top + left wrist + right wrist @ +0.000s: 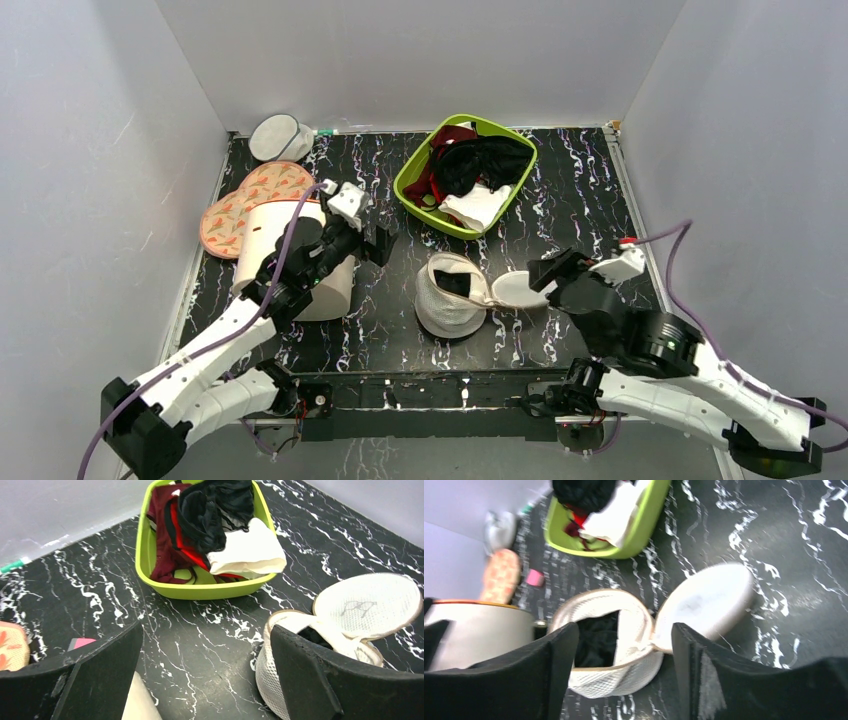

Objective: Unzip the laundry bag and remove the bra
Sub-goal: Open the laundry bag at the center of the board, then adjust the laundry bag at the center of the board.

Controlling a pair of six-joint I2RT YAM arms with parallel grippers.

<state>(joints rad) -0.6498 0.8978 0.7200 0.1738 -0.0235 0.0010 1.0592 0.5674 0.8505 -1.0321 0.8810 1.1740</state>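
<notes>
The laundry bag (450, 300) sits at the middle of the surface (585, 205), unzipped, its round lid (518, 290) flipped out to the right. Something black lies in its mouth; what it is cannot be told. The right tool (545, 275) hangs just beside the lid, jaws apart and empty. The left tool (375, 242) is also spread and holds nothing, between the bag and the cream cylinder (285, 235). Behind the cylinder lie flat, round orange-patterned pieces. The green basin (410, 180) holds a black garment (485, 160), dark red cloth (452, 135) and white cloth (478, 207).

laundry bag (445, 312) centre | basket (404, 182) behind | cylinder (258, 235) left | clothes (485, 165) in basket
</notes>
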